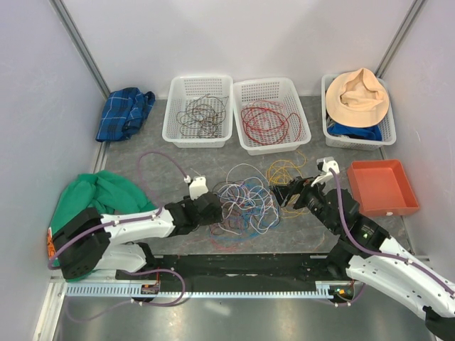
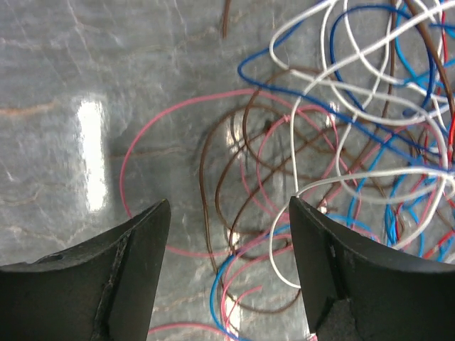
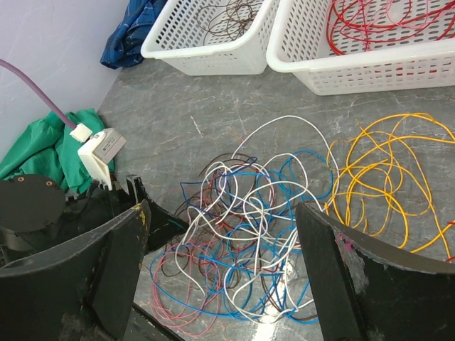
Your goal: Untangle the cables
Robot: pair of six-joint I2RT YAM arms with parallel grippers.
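- The cables (image 1: 245,202) lie tangled in the middle of the table (image 1: 213,158), between both arms.
- The left gripper (image 2: 229,213) stands wide open over the left edge of the pile. The right gripper (image 3: 224,213) is wide too, holding nothing.
- I would pinch only the brown wire (image 2: 202,177) and draw slowly.

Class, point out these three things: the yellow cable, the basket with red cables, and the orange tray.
yellow cable (image 3: 377,177): right wrist view, middle of its loops.
basket with red cables (image 1: 274,147): top external view, front rim.
orange tray (image 1: 382,186): top external view, bare floor.
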